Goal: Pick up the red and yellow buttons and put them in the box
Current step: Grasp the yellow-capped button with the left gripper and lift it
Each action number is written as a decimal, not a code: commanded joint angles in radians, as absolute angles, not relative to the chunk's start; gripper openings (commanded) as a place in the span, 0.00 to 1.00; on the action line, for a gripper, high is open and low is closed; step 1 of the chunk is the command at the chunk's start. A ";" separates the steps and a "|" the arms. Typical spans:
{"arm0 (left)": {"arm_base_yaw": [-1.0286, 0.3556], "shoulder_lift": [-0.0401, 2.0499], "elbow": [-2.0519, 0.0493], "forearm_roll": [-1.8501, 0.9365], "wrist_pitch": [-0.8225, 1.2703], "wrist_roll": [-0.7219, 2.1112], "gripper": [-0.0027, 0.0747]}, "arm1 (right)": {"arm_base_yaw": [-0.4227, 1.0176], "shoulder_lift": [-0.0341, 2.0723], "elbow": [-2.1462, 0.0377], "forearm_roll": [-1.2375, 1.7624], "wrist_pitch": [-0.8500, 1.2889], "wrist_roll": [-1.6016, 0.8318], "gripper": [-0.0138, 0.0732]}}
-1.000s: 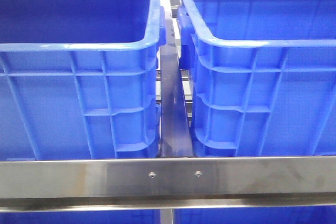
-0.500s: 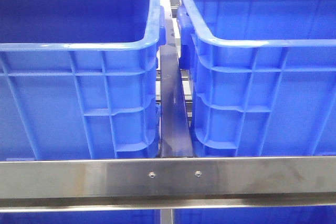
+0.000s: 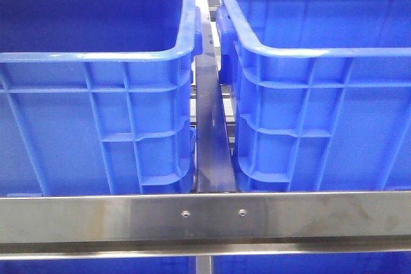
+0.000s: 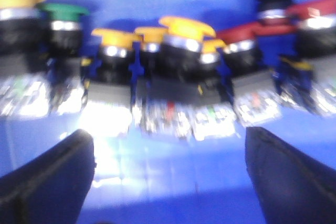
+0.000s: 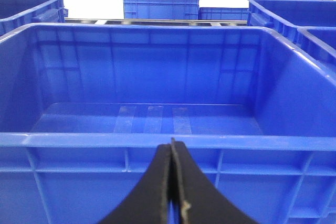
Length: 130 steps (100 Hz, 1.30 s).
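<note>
Front view: I see two large bright blue crates side by side, the left crate [image 3: 96, 94] and the right crate [image 3: 321, 94], with a dark metal strip [image 3: 210, 133] running between them and a steel rail [image 3: 205, 219] across the foreground. Neither arm shows here.

Box: my right wrist camera faces a bright blue crate [image 5: 157, 145] with a thick rolled rim, ribbed outer wall and smooth inner walls. Three pale strips lie on its floor [image 5: 152, 119]. More blue crates stand behind it.

Buttons: my left wrist camera shows a blurred row of push buttons standing on a blue floor. Each has a domed mushroom cap over a silver ring, a black body and a shiny metal base.

Yellow button: the nearest yellow-orange cap [image 4: 187, 27] sits mid-row, with more yellow caps [image 4: 114, 37] beside it.

Red button: a dark red cap [image 4: 245, 34] stands just beside the yellow ones, with another red cap further along.

Other caps: one green cap [image 4: 64, 10] near the row's end.

Left gripper [image 4: 168, 171]: fingers spread wide, empty, near the row but touching nothing.

Right gripper [image 5: 172, 182]: black fingers pressed together, pinching nothing, just outside the box's near wall.
</note>
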<state>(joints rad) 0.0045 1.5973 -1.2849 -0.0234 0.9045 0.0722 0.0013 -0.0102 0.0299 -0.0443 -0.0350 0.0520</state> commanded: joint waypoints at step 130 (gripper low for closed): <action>-0.005 1.730 -1.455 -0.033 0.921 0.155 0.31 | -0.001 -0.034 0.012 -0.042 -0.110 0.049 0.09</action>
<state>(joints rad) 0.0000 1.8172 -1.4248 -0.0203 0.9486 0.1274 0.0013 -0.0102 0.0299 -0.0443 -0.0350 0.0507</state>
